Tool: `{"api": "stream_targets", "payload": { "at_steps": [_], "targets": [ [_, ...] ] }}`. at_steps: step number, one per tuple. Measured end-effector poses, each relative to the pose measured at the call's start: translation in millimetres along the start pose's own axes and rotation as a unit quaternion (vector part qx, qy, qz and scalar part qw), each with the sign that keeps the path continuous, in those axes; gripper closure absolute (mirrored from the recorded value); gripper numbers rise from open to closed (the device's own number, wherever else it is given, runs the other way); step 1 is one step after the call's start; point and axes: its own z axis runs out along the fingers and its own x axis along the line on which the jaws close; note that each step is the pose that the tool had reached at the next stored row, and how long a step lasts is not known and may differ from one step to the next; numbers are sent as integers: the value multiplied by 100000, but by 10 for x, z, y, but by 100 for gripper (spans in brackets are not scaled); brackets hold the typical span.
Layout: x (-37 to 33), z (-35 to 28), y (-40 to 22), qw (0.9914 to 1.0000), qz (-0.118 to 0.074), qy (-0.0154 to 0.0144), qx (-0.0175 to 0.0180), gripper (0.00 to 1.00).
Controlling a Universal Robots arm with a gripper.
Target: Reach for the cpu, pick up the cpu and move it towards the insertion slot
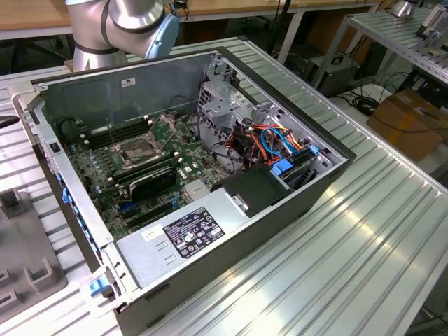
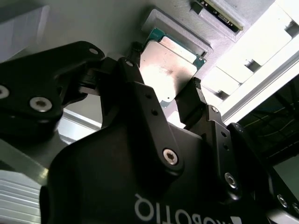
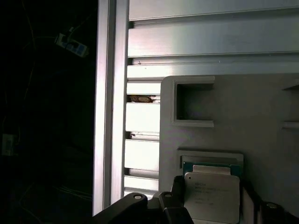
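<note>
Right now, going across the exterior view from its left, your arm (image 1: 119,28) is leaning out past the top edge behind the open computer case (image 1: 126,94). The insertion slot (image 1: 136,150) is sitting on the motherboard in the left half of that case. The black finned block is lying just in front of it, and the power supply (image 1: 189,234) and the cabled drive bay are filling the right side.

In both wrist views the cpu (image 3: 212,200) is lying outside the case. It is resting flat in a pocket of a pale grey printed holder (image 3: 261,116) on the slatted aluminium table (image 3: 210,37).

You are holding the gripper (image 3: 213,189) directly over the chip, so the cpu (image 2: 170,70) is sitting inside the gripper's (image 2: 164,75) gap, not off to one side. I cannot tell whether the gripper is already clamping the chip's edges or only bracketing them.

The chip is facing metal lid up toward the wrist, with its edges running square to the pocket walls. Its slightly longer side is running along the gap, so the gripper is spanning the narrower width.
</note>
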Motion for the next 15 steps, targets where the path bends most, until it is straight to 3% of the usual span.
{"api": "stream_targets", "payload": {
  "at_steps": [9, 15],
  "targets": [
    [0, -202, -1, 100000, 0, 4, 129, 45],
    [0, -325, 0, 99999, 3, 17, 398, 45]
  ]
}}
